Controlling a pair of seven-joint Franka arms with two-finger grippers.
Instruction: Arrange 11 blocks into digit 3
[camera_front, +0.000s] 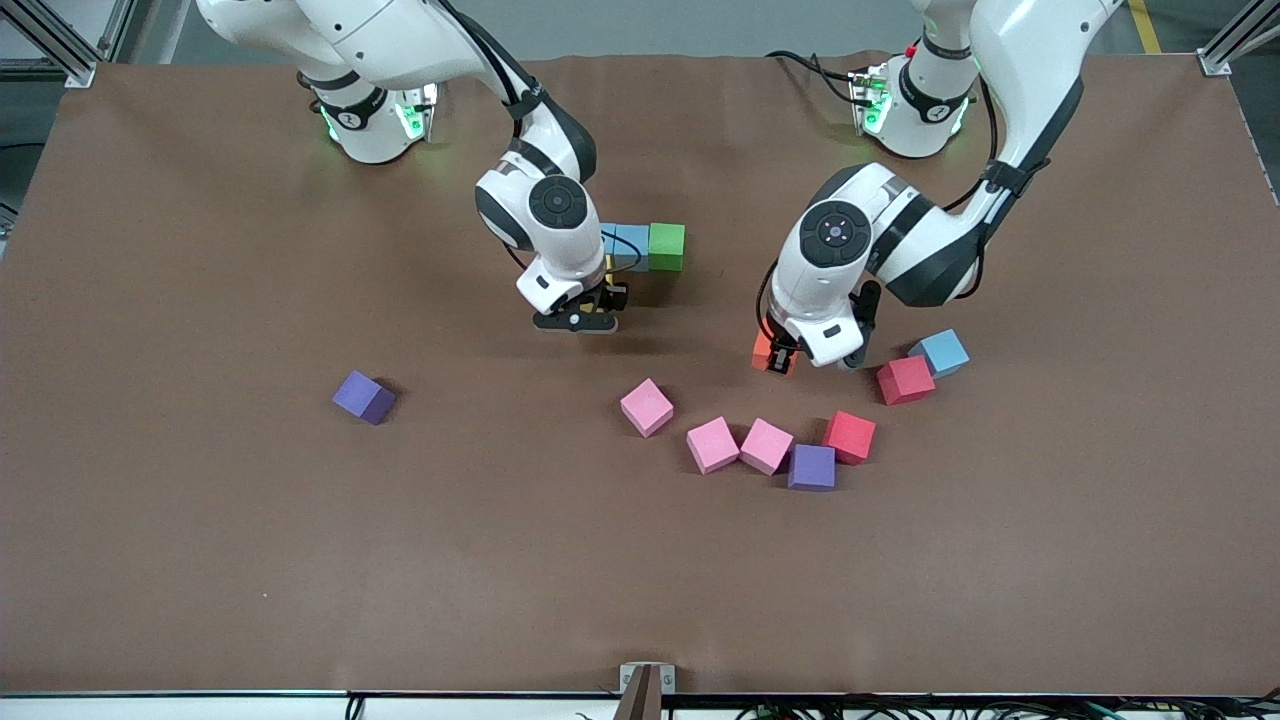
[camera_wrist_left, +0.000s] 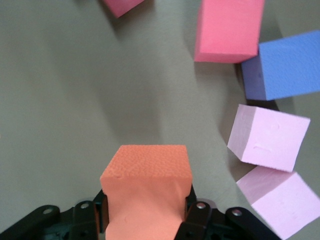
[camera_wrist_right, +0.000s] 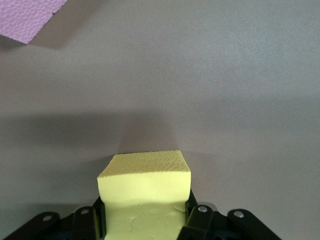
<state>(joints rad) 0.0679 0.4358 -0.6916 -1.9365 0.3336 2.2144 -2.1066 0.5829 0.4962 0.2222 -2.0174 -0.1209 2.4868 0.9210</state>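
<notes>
My left gripper (camera_front: 781, 356) is shut on an orange block (camera_front: 766, 352), raised over the table beside a red cube (camera_front: 905, 380). The left wrist view shows the orange block (camera_wrist_left: 146, 175) squeezed between the jaws of the left gripper (camera_wrist_left: 147, 217). My right gripper (camera_front: 606, 293) is shut on a yellow block (camera_wrist_right: 145, 187), seen in the right wrist view, next to a touching light blue block (camera_front: 630, 246) and green block (camera_front: 666, 247). Three pink blocks (camera_front: 647, 407) (camera_front: 712, 445) (camera_front: 766, 446) and a purple block (camera_front: 811, 467) lie nearer the front camera.
A second purple block (camera_front: 363, 397) sits alone toward the right arm's end. Another light blue block (camera_front: 940, 352) touches the red cube. A second red cube (camera_front: 850, 437) lies beside the purple block in the cluster.
</notes>
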